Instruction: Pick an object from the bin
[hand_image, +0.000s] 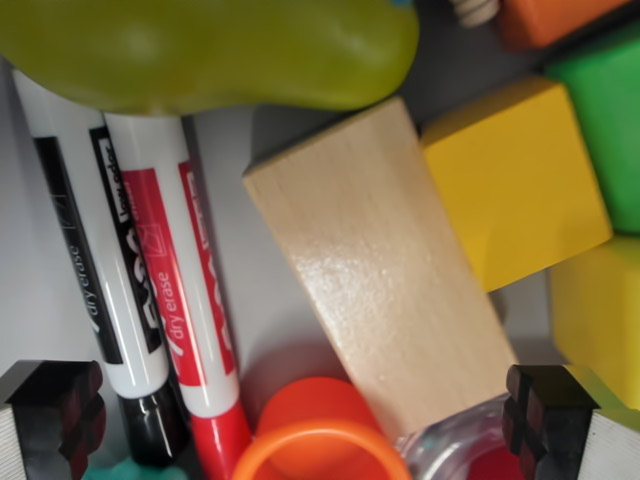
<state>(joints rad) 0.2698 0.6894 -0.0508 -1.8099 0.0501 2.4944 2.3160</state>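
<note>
The wrist view looks straight down into the bin from very close. A plain wooden block (385, 265) lies diagonally in the middle. Left of it lie a red dry erase marker (175, 270) and a black one (85, 260), side by side. An orange ring-shaped piece (320, 430) sits at the bottom centre beside a clear round container (455, 450). My gripper (310, 415) is open, one fingertip (60, 415) at the bottom left to the left of the markers' caps, the other fingertip (545, 415) at the bottom right. The orange piece and the block's lower end lie between them.
A yellow-green rounded toy (210, 50) spans the top. A yellow cube (515, 175) sits right of the wooden block, with a green block (610, 110), an orange block (555, 18) and another yellow block (600, 320) around it. Grey bin floor (240, 290) shows between objects.
</note>
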